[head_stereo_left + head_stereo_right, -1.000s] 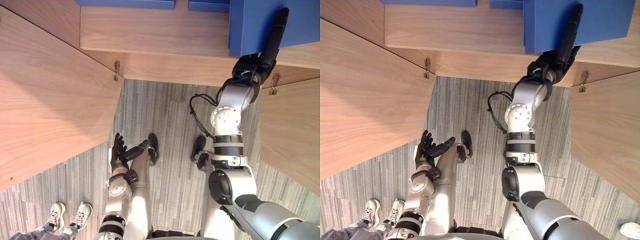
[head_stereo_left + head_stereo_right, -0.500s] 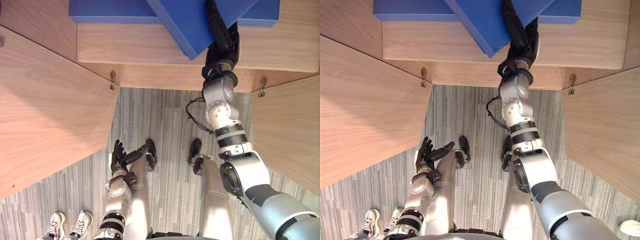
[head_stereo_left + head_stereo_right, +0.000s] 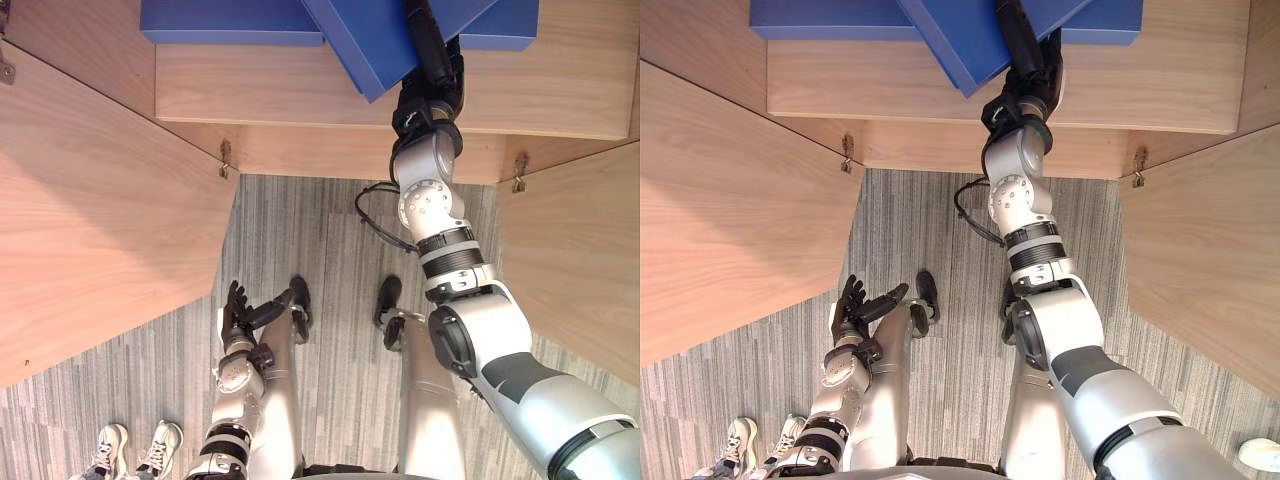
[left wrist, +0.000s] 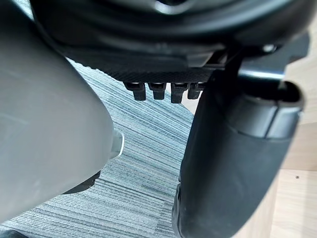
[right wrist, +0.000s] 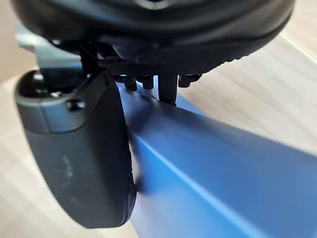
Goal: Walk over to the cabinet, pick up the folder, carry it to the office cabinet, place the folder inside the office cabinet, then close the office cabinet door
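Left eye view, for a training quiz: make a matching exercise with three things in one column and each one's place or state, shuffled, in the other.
1 folder
2 left hand
3 person's shoes

A on the carpet, lower left corner
B tilted over the shelf, pinched by the right hand
C open, low above the carpet

Pairs: 1-B, 2-C, 3-A

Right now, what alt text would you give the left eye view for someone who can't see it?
Looking down, the robot's right hand holds a tilted blue folder at a wooden cabinet shelf, among other blue folders. Both cabinet doors stand open; the left hand hangs open low over grey carpet.
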`<state>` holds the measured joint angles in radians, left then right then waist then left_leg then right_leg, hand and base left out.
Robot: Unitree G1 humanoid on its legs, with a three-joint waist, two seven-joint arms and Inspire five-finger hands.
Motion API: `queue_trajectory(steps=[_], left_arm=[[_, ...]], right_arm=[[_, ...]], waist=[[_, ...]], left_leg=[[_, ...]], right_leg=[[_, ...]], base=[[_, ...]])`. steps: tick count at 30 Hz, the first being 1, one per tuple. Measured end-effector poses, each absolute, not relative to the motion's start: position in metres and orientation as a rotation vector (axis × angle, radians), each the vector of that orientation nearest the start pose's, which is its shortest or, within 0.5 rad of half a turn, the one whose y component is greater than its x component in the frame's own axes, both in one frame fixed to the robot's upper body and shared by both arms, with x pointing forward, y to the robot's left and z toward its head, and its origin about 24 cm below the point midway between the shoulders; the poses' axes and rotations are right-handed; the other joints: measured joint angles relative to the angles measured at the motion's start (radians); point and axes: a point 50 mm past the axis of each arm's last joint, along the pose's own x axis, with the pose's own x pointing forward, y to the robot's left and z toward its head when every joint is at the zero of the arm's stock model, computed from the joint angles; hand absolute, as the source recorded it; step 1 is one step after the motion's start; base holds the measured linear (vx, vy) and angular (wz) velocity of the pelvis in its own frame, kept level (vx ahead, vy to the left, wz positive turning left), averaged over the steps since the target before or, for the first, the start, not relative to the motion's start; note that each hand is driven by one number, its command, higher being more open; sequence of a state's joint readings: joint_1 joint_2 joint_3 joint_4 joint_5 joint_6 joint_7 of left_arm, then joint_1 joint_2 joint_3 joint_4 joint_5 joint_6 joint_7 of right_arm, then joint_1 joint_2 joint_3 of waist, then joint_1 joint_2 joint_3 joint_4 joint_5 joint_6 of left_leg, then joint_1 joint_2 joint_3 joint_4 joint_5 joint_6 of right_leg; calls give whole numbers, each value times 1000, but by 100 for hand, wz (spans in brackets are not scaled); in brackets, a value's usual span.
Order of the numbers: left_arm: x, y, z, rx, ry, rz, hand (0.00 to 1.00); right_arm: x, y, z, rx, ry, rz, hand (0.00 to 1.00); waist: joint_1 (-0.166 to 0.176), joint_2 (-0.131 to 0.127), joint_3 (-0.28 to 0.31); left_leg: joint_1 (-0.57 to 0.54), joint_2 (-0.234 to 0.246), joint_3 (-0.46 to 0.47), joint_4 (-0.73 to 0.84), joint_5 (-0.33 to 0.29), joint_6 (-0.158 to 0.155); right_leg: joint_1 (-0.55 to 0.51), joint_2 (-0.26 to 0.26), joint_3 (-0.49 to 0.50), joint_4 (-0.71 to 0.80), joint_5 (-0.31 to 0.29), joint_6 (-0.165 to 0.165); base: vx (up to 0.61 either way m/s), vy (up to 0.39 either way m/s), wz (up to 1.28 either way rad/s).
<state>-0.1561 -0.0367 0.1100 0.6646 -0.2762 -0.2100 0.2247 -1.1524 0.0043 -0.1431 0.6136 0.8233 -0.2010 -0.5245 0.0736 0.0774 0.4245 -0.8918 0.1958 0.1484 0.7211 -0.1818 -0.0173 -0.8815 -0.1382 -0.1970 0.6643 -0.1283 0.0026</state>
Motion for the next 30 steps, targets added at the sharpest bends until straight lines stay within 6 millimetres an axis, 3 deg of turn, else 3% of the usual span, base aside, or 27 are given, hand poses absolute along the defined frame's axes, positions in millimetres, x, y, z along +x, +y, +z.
queue_trajectory(steps=[9,15,20,24,30], left_arm=[[252,159,-55,-294,351,376,100],[253,151,-55,-285,362,343,100],[252,148,-57,-266,377,323,100],[251,147,-59,-259,388,321,100],[250,148,-60,-260,391,325,100]], right_arm=[[370,-136,266,1034,-476,-359,100],[355,-145,259,921,-555,-479,100],[354,-141,239,838,-510,-492,100],[355,-129,226,768,-467,-399,100],[367,-123,211,818,-357,-361,100]], waist=[[10,0,0],[9,1,0],[8,1,-1],[7,0,-1],[7,-2,-3]], left_leg=[[31,-3,4,-19,0,0],[66,-3,9,-40,1,-1],[95,-3,13,-54,1,-1],[107,-2,13,-57,0,-1],[107,-1,6,-53,-2,-4]], right_leg=[[31,0,1,-17,1,1],[62,3,1,-38,1,2],[90,6,1,-52,1,2],[102,8,-1,-58,1,2],[113,8,-9,-65,2,3]], base=[[0,0,0],[0,0,0],[19,-9,-1],[0,0,0],[-13,-8,2]])
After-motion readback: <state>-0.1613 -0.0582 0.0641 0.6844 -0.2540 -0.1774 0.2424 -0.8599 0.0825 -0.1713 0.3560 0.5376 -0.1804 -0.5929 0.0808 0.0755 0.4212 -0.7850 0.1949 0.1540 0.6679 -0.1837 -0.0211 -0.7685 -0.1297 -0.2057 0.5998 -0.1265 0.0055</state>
